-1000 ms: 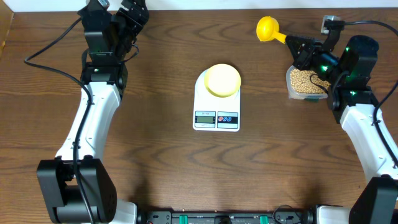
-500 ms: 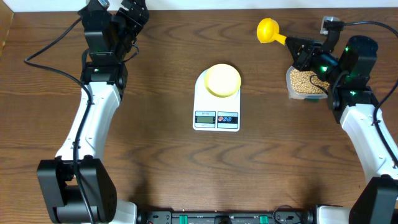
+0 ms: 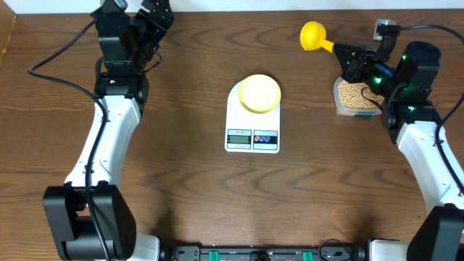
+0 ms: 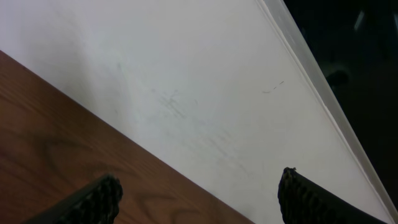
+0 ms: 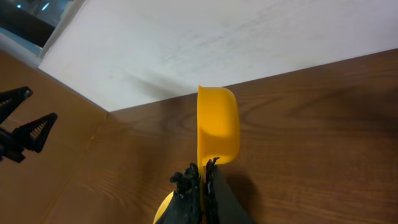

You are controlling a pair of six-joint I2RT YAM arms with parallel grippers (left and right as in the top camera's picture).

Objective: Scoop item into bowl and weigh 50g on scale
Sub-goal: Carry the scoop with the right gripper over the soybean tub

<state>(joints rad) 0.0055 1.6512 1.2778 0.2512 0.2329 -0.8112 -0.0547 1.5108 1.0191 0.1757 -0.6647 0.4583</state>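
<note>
Dark wood surface (image 3: 188, 188), white wall behind. The bowl (image 3: 259, 93) sits on the scale (image 3: 252, 125), midway between both jaws and well apart from each, positioned for weighing. The right jaws are clamped on the handle of the yellow scoop (image 3: 313, 34), with the cup ahead of the tips. The beans (image 3: 353, 90) lie in the clear tub (image 3: 337, 99) beneath these jaws. The left jaws stand wide, holding nothing.

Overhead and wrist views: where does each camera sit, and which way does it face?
Overhead: above the table, looking down on scale, bowl, both arms.
Left wrist: on the left arm, facing the white wall; open left tool shows.
Right wrist: on the right arm, facing that wall; right tool shut on yellow scoop.
Overhead and right wrist share the scoop.
</note>
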